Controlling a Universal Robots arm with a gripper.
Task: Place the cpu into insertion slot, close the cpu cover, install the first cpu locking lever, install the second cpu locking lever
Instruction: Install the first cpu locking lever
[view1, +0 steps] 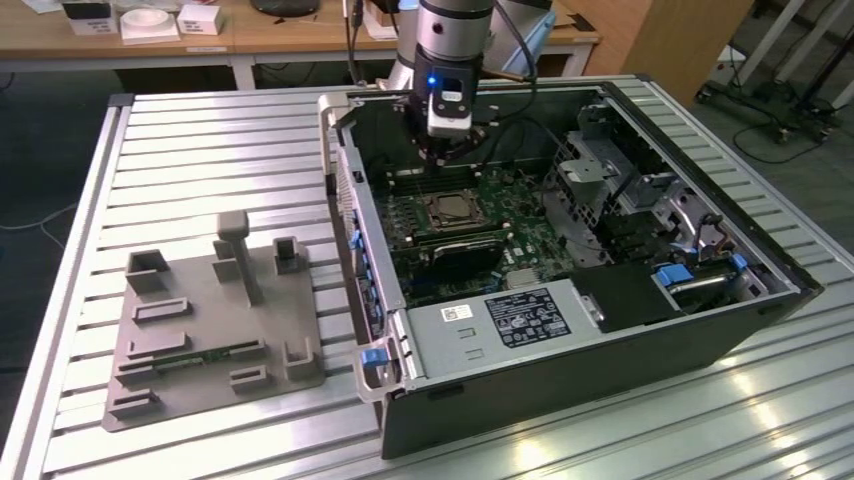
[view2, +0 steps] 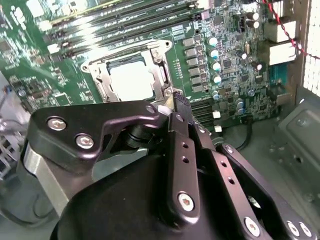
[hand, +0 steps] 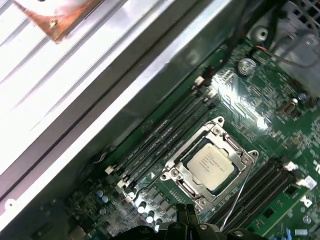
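The cpu (hand: 214, 161) lies flat in the insertion slot (view1: 447, 212) on the green board, its pale metal top facing up (view2: 131, 80). The cpu cover (hand: 176, 173) rests down around it as a silvery frame (view2: 100, 80). A thin wire locking lever (hand: 240, 187) runs along one side of the socket; whether it is latched I cannot tell. My gripper (view1: 447, 152) hangs inside the open computer case, a little above and beside the socket toward the case's back. Its fingertips (view2: 175, 102) are pressed together with nothing between them, close to a socket corner (hand: 187, 214).
Long black memory slots (hand: 160, 135) flank the socket. A grey power supply box (view1: 501, 325) sits at the case's near end. The case's raised wall (view1: 344, 200) stands on the exterior view's left. A grey fixture plate (view1: 214, 320) lies on the slatted table.
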